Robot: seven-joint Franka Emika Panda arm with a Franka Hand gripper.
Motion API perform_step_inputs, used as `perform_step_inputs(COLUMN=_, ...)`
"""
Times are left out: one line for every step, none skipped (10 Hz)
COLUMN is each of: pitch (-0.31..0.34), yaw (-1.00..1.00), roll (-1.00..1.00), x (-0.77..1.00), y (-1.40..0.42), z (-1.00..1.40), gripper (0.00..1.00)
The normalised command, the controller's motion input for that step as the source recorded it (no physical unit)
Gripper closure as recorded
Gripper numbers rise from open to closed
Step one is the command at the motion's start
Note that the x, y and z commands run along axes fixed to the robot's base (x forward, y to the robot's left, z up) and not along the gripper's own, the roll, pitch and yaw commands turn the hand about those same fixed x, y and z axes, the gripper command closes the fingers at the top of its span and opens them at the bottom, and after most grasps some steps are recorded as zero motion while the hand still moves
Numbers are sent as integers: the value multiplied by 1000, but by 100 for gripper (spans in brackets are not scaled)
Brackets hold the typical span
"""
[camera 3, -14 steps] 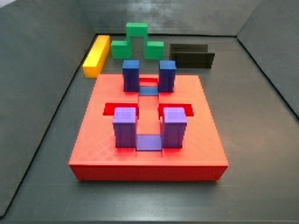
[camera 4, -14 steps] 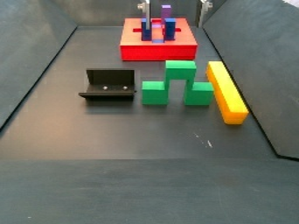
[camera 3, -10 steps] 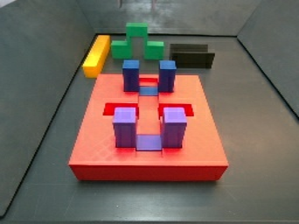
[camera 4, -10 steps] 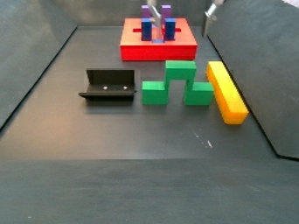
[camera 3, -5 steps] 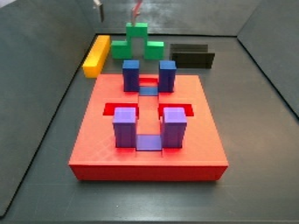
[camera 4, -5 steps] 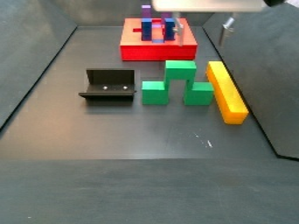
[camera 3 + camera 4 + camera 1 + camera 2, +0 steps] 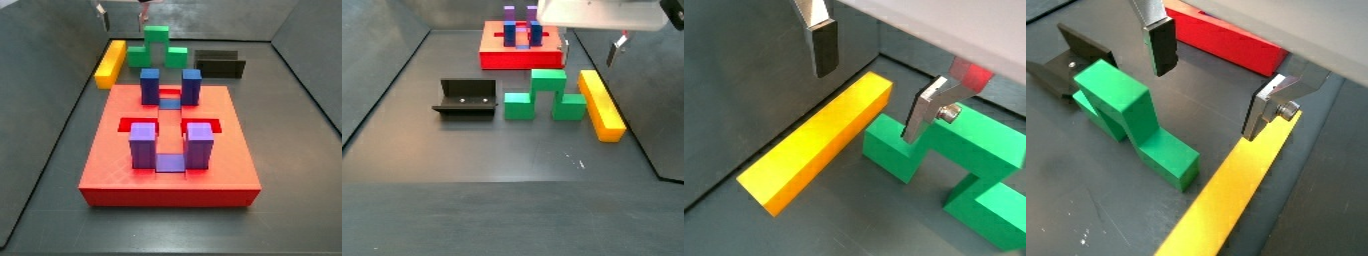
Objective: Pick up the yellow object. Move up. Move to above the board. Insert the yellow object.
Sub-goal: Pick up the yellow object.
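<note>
Long plain yellow-orange rectangular bar (image 7: 601, 102) lies flat on the dark grey bench (image 7: 502, 200), close along one side wall, lengthways parallel to that wall; also seen in a side view (image 7: 110, 62) at the far left corner, and in both wrist views (image 7: 822, 140) (image 7: 1229, 193). Nothing grips it. Just beside it, apart by a narrow gap, the green stepped block (image 7: 547, 95) stands on the bench; the same block shows in both wrist views (image 7: 958, 160) (image 7: 1133, 120) and at the far edge (image 7: 160, 46). Beyond the green block, on the side away from the bar, the dark L-shaped fixture (image 7: 465, 98) stands on its base plate, well apart from the bar (image 7: 221, 64). The large flat red square slab with square recesses (image 7: 167, 160) sits mid-bench, close to one end of the bar, bearing upright blue blocks (image 7: 170, 85) and purple blocks (image 7: 171, 145); a corner of it shows in a wrist view (image 7: 1227, 38). Claw (image 7: 1204, 82) hangs in the air over about the middle of the bar, released: flat silver fingers (image 7: 822, 42) spread wide with nothing between them, one over bare bench beside the bar, its mate over the gap by the green block. In a side view the claw (image 7: 596, 43) sits under the white arm housing, above the bar and clear of it.
</note>
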Motion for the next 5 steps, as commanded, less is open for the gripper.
perform_step_inputs(pitch=-201, yaw=254, roll=0, x=-180, y=0, z=-243, gripper=0)
perform_step_inputs(pitch=-170, yaw=189, roll=26, x=-157, y=-60, z=-226, gripper=0)
perform_step_inputs(pitch=-133, yaw=114, roll=80, x=-183, y=-17, z=-229, gripper=0)
perform_step_inputs(pitch=-67, yaw=0, roll=269, x=-220, y=0, z=-271, gripper=0)
perform_step_inputs(pitch=-36, yaw=-43, roll=277, x=-106, y=0, z=-240, gripper=0)
